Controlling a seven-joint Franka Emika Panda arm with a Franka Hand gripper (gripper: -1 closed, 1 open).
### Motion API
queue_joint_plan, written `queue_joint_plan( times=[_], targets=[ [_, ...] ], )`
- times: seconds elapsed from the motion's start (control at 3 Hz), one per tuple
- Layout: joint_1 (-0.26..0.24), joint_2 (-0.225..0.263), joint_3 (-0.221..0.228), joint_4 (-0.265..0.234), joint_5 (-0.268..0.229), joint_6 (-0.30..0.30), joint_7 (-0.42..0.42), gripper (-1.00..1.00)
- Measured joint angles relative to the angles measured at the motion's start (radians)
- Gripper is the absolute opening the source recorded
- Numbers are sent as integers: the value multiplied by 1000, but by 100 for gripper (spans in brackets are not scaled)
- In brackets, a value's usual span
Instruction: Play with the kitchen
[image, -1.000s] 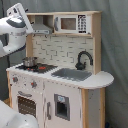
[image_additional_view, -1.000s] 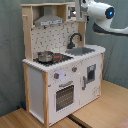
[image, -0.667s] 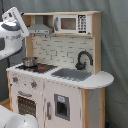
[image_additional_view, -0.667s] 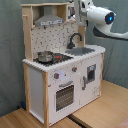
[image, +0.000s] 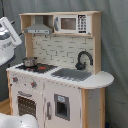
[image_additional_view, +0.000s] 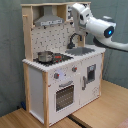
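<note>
Grey curtain (image: 115, 50) behind everything in both exterior views; wooden floor (image_additional_view: 107, 107) underfoot in the second exterior view. Standing on that floor against the curtain, the kitchen (image: 60, 75), white and pale wood, seen in both exterior views.

On its worktop (image: 97, 80): small steel pot (image: 29, 61) on the hob at the first exterior view's left, grey sink (image: 71, 74) to the right of it, black faucet (image: 83, 59) arching at the far side of the sink. Above: grey hood (image: 38, 27) over the hob, toy microwave (image: 71, 23) on the shelf beside it. Below: oven door (image_additional_view: 64, 96) with a barred window, red knobs (image_additional_view: 57, 76) just above it, a smaller cabinet door (image_additional_view: 90, 76) under the sink.

No readable brand, label or lettering anywhere; only faint marks on the microwave panel, too blurred to read.

White arm (image_additional_view: 97, 22) reaching in from the second exterior view's right, its end up near the shelf, above the faucet and sink. In the first exterior view, the gripper with two dark fingers at the left, another white arm part at lower left. Gripper open, holding nothing.

Compared with a second ago: arm moved down, closer to the faucet in the second exterior view. Pot, doors and knobs unchanged.
</note>
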Motion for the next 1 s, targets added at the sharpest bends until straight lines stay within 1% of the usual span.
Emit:
queue_joint_plan(
  times=[0.33,0.67,1.0],
  targets=[
    [22,-94,40,-28,0,-24,9,100],
    [51,-171,73,-56,0,-62,7,100],
    [85,-248,96,-99,0,-92,-10,100]
  ],
)
